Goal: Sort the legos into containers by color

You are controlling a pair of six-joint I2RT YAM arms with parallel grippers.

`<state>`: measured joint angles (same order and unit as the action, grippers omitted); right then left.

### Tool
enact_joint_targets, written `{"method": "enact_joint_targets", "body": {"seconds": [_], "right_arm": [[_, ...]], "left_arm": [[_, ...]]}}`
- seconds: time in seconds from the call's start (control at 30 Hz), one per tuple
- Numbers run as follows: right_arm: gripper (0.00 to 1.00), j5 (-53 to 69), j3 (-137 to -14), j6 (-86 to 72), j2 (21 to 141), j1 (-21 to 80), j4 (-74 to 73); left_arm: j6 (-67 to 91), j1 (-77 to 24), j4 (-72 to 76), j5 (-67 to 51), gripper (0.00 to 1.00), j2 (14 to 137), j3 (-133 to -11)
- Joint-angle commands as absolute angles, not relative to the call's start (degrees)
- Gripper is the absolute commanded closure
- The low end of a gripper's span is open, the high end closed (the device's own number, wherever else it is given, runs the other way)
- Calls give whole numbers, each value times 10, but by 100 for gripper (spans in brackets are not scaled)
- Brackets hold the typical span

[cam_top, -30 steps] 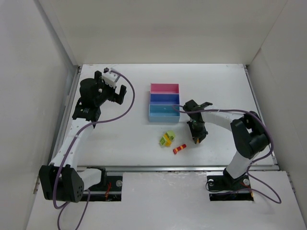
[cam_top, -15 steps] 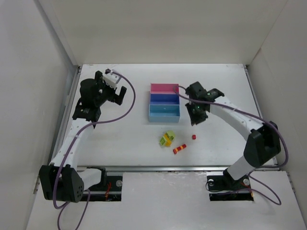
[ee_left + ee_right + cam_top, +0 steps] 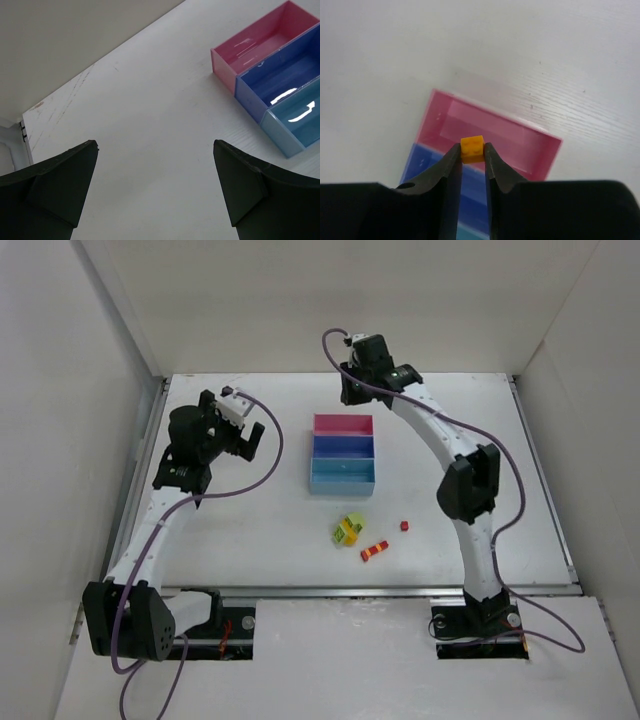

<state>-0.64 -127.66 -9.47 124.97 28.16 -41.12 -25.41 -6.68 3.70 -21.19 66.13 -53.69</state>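
My right gripper [image 3: 472, 150] is shut on a small orange lego [image 3: 472, 149]. It hangs above the pink bin [image 3: 515, 132], near that bin's edge with the dark blue bin [image 3: 427, 162]. From above, the right gripper [image 3: 350, 390] sits just behind the containers: pink [image 3: 343, 424], dark blue [image 3: 343, 445] and light blue [image 3: 343, 473]. A yellow-green lego [image 3: 349, 529], a red-and-yellow piece [image 3: 375, 551] and a tiny red lego [image 3: 404, 526] lie on the table in front of the tray. My left gripper [image 3: 248, 436] is open and holds nothing, left of the tray.
White walls close the table at the back and both sides. The left wrist view shows the left gripper [image 3: 155, 145] over bare tabletop, with the pink bin [image 3: 260, 37] and dark blue bin [image 3: 285, 70] at upper right.
The right arm swung from the table in front and right of the tray up to the back, carrying the orange lego over the pink bin. The tiny red lego now shows. The left arm barely moved.
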Motion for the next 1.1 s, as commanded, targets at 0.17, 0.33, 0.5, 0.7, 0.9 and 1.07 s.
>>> {"method": "enact_joint_targets", "body": {"seconds": [0.17,0.33,0.5,0.7,0.9,1.07], "right_arm": [[96,4,-1286,-116,1322,279,-356],[92,18,-1277,-128,1322,279,-340],[54,28,-1277,-128,1334,279,-359],[36,34,-1271,-128,1317,279,-370],[36,58,-1293,-123,1229,279,-411],[8,-25,-1182,-143,1066,266,-490]], "left_arm": [[-246,-69,62,-195,0,678,-545],[-241,-69,62,-195,0,684,-550],[-241,-69,62,-190,0,689,-555],[-246,-69,62,-190,0,689,-555],[-246,-69,62,-190,0,684,-555],[-241,-69,81,-185,0,672,-544]]}}
